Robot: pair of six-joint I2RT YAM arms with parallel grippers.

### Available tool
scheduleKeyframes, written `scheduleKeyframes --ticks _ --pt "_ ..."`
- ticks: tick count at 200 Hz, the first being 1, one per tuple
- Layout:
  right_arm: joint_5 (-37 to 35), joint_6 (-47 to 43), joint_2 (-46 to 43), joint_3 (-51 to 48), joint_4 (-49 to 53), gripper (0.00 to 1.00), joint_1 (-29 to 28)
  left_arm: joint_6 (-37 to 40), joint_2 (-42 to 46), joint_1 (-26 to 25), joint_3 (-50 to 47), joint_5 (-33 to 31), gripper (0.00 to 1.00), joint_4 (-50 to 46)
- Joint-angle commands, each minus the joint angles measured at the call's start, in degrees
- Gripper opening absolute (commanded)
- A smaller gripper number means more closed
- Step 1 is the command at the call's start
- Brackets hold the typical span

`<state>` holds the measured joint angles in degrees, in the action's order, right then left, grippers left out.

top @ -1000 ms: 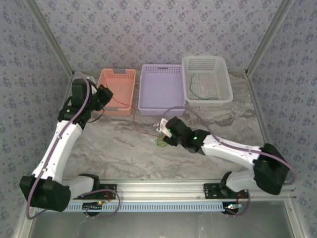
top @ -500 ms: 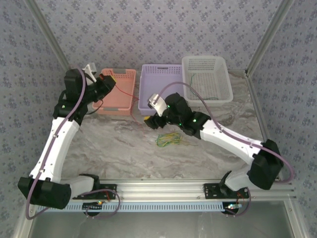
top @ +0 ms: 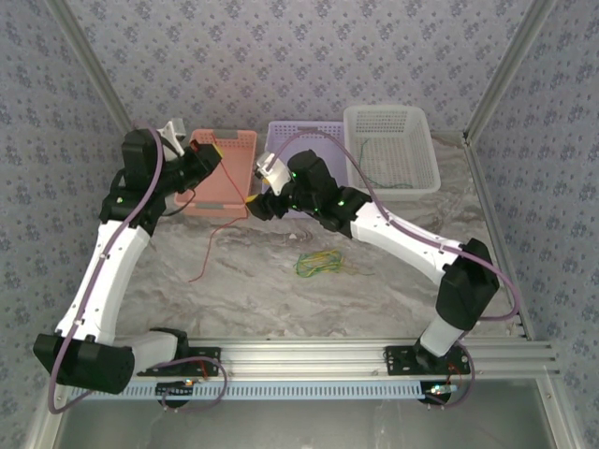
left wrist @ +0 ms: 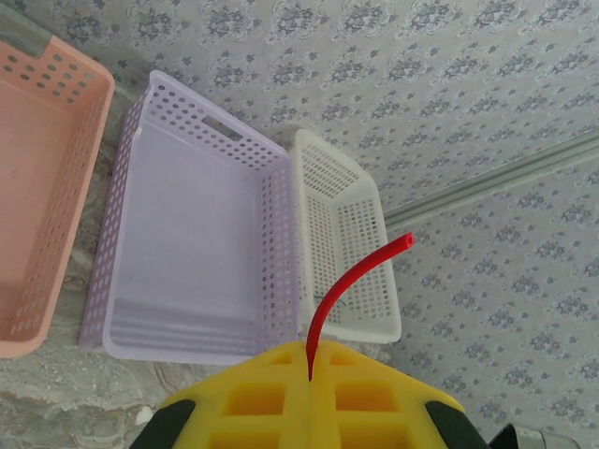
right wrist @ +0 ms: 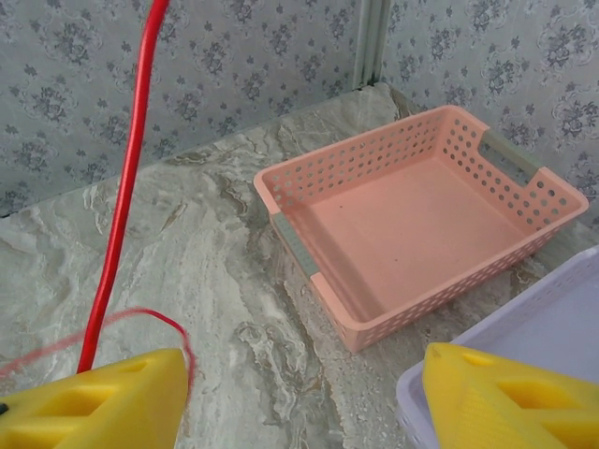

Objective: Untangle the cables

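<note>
Overhead, the left gripper (top: 213, 155) clenched the red cable (top: 211, 238) above the pink basket (top: 234, 180); the right gripper (top: 253, 200) gaped beside that cable. A green-yellow bundle (top: 318, 263) lay on the table.

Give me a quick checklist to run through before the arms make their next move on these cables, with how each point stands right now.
1. Left gripper holds the red cable: ok, shut, with the cable pinched in its closed jaws.
2. Right gripper free: ok, jaws apart, and the red cable runs beside it unclamped.
3. Red cable clear of the green-and-yellow bundle: ok, its loose end lies on the table, left of the bundle and apart from it.
4. Bundle untangled: not ok, it lies as one knot.
5. Purple basket free to take a cable: ok, nothing in it.
6. Red cable snagged on the right gripper: cannot tell.
</note>
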<state>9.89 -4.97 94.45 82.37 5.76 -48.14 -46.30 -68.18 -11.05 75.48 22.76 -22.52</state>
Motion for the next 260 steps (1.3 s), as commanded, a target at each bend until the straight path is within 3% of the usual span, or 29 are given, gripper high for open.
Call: scheduleKeyframes --ticks 1,36,67,144,166,194,210,231,239,251,260 --pt "-1.1 2.8 -3.3 -3.1 -2.7 0.69 -0.4 2.5 -0.4 -0.4 2.4 0.8 0.00 -1.0" --pt "-2.9 4.3 -8.7 -9.2 -4.6 0.70 -0.2 3.8 -0.9 -0.4 2.8 0.7 0.00 -1.6" --pt "0.3 3.9 -11.7 -11.7 -5.8 0.72 -0.5 4.5 -1.5 -0.4 2.8 1.4 0.00 -1.1" --pt "5.2 4.6 -1.6 -0.6 -2.2 0.69 -1.5 5.1 -2.3 -1.6 2.7 2.2 0.00 -0.8" --pt "5.4 5.2 1.7 3.2 -0.1 0.56 -1.6 5.2 -2.4 -1.7 2.6 2.2 0.00 -0.8" --pt "4.3 5.9 3.3 4.7 0.8 0.17 -1.5 5.4 -2.4 -1.7 2.9 2.6 0.00 -0.6" --pt "3.1 6.6 3.2 4.9 0.8 0.01 -1.3 5.7 -2.4 -1.8 3.3 3.1 0.00 -0.6" --pt "1.7 8.3 3.0 5.6 1.7 0.00 -1.0 5.9 -2.2 -1.8 3.5 3.3 0.00 -0.6" --pt "1.1 9.0 2.9 5.8 2.1 0.00 -1.0 5.9 -1.8 -1.7 3.6 3.0 0.16 -0.8" --pt "-0.1 10.4 2.8 6.2 2.9 0.00 -0.7 6.0 -0.1 -1.7 3.5 1.1 0.62 -0.9" --pt "-0.6 12.0 2.7 6.3 3.4 0.00 -0.4 6.3 1.7 -1.8 3.2 -0.8 0.78 -1.3"
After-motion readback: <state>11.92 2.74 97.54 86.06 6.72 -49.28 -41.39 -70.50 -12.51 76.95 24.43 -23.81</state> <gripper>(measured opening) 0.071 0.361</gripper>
